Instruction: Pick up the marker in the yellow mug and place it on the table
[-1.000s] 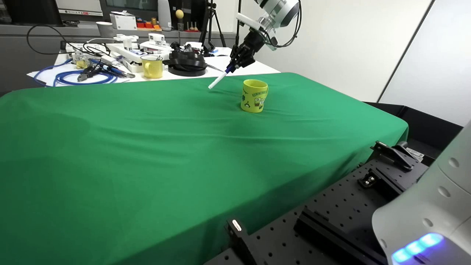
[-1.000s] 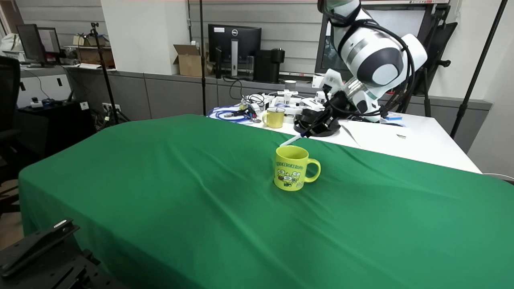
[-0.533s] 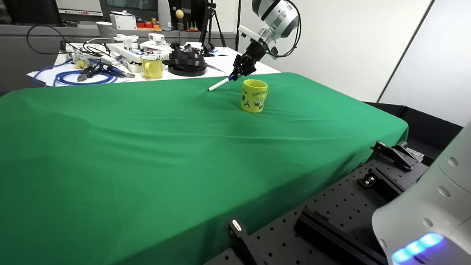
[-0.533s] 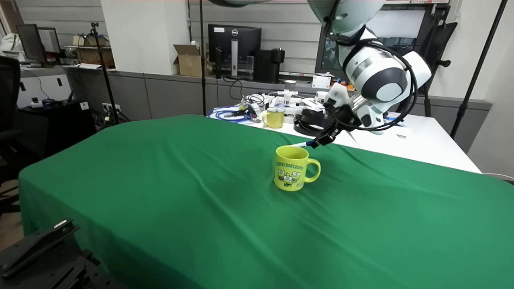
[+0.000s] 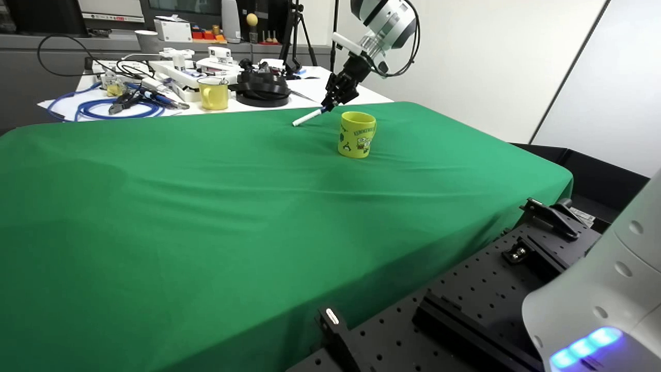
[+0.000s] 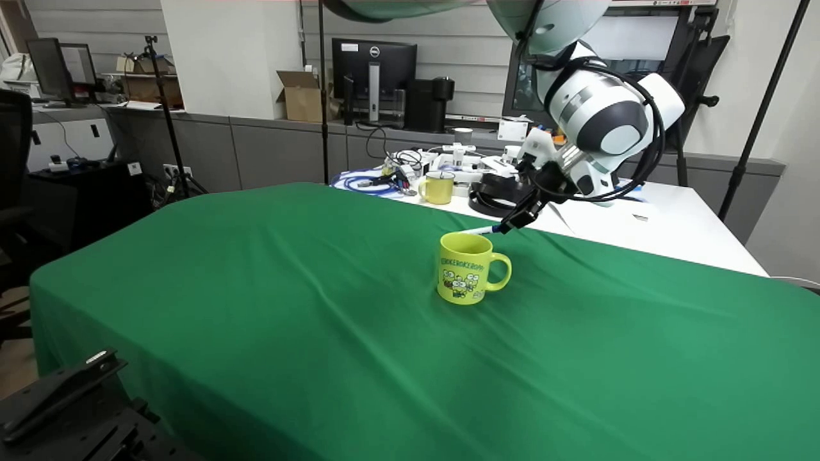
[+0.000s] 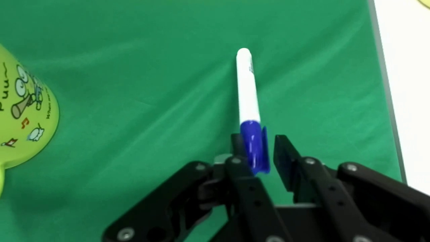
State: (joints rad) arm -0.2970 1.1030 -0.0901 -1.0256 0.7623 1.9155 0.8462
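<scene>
Marker: slender white body, glossy blue cap.

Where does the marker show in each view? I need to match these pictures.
In an exterior view: the marker is upper middle, left of the yellow mug.
In an exterior view: the marker is right of centre, at mid-height, behind the yellow mug.
Wrist view: the marker is just right of centre.
Shared landmark: the yellow mug, at the wrist view's left edge.
</scene>
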